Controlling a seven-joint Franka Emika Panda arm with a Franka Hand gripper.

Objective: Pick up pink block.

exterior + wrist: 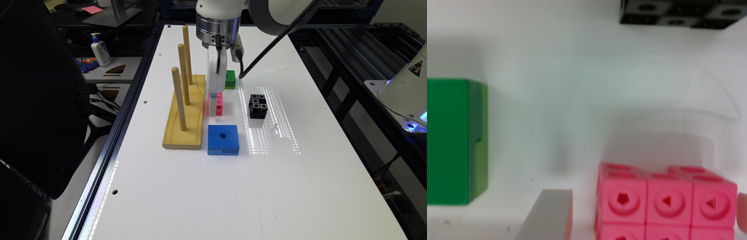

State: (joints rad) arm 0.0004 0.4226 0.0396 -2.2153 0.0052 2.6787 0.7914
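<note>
The pink block [219, 105], a small cluster of joined cubes with round holes, rests on the white table [233, 193] beside the wooden peg stand. My gripper [214, 100] has come straight down onto it. In the wrist view the pink block [667, 200] lies between the two fingers of the gripper [644, 215]. One grey finger [547, 217] stands a small gap away from the block's side. The other finger barely shows at the picture's edge, against the block's opposite side. The gripper is open around the block, which sits flat on the table.
A wooden base with three upright pegs [185, 116] stands close on the exterior view's left of the block. A blue square block [223, 139] lies in front, a green block [230, 79] [452, 140] behind, and a black cube cluster [257, 106] [682, 11] to the right.
</note>
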